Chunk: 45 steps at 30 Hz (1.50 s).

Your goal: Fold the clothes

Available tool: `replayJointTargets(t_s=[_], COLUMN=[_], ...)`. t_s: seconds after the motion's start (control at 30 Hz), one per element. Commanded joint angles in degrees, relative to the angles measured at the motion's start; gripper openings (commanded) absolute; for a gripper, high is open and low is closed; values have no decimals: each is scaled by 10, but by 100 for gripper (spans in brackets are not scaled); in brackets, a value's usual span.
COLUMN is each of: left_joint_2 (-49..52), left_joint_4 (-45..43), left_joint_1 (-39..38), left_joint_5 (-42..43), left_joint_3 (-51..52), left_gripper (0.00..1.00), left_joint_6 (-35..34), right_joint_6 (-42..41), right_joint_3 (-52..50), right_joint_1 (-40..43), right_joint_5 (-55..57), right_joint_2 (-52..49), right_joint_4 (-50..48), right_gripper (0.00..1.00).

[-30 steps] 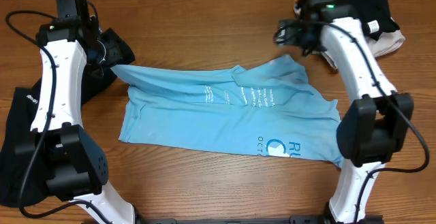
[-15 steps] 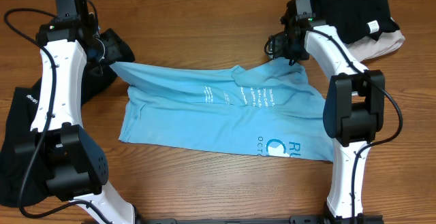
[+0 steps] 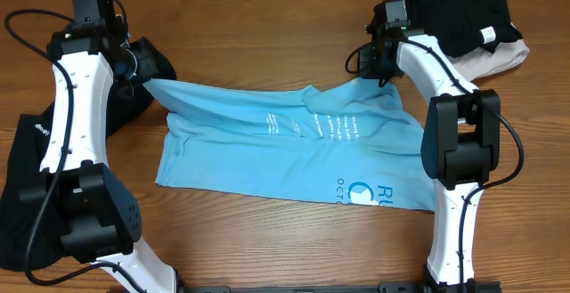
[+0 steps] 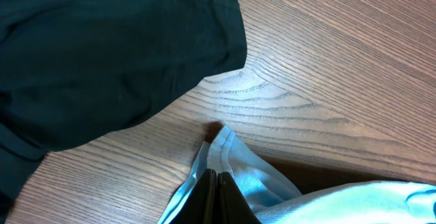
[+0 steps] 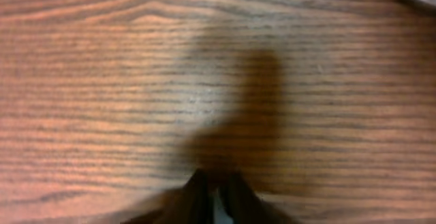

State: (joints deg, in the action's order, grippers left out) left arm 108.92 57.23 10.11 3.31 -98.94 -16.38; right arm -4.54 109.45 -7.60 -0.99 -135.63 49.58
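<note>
Left pincer (image 4: 216, 183) is clamped on the light-blue T-shirt (image 3: 285, 150) corner, I'm guessing to stretch it flat. Right pincer (image 5: 215, 186) is at its other far corner, grip unclear.

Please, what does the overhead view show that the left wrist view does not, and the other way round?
Only overhead: the whole light-blue T-shirt, the right claw at its far edge, the folded pile. Only left wrist: a close-up of the left claw shut on the shirt's corner. Both: part of the shirt, the black garment, the wooden table.
</note>
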Motion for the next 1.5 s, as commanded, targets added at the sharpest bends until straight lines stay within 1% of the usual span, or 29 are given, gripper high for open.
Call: replayJointTargets(t_s=[0.0,0.2,0.37,0.43,0.6,0.7,0.77,0.87,1.07,1.2,1.27,1.33,1.47], left_joint_2=[6,4,0,0,-1,-2,-3,-3,-3,-3,-3,-4,-10], left_joint_4=[-1,0,15,17,17,22,30,66,141,163,166,169,170], left_joint_1=[-3,6,31,40,46,43,41,36,39,39,38,36,33], left_joint_5=[-14,-49,-48,-48,-48,-45,-27,-7,-9,-9,-7,-7,-7], left_joint_3=[-2,-2,-2,-2,-3,-3,-3,-3,-3,-3,-3,-3,-3], left_gripper=[4,4,4,4,4,4,4,4,4,4,4,4,4], left_joint_6=[1,1,-6,-6,-3,-3,10,17,16,16,16,16,27], right_joint_6=[1,-2,-17,-26,-56,-60,-59,-62,-62,-54,-16,-7,-7], right_joint_3=[70,229,346,384,442,457,459,458,450,449,449,443,384], right_joint_1=[2,2,7,12,27,36,42,57,82,85,82,78,75], right_joint_5=[10,29,63,64,63,45,33,13,-72,-53,-39,-38,-38], right_joint_2=[-7,-7,-7,-7,-7,-7,-7,-7,-1,22,53,74,119], right_joint_4=[31,153,244,274,353,403,432,475,475,475,475,475,475], right_gripper=[4,4,4,4,4,4,4,4,4,4,4,4,4])
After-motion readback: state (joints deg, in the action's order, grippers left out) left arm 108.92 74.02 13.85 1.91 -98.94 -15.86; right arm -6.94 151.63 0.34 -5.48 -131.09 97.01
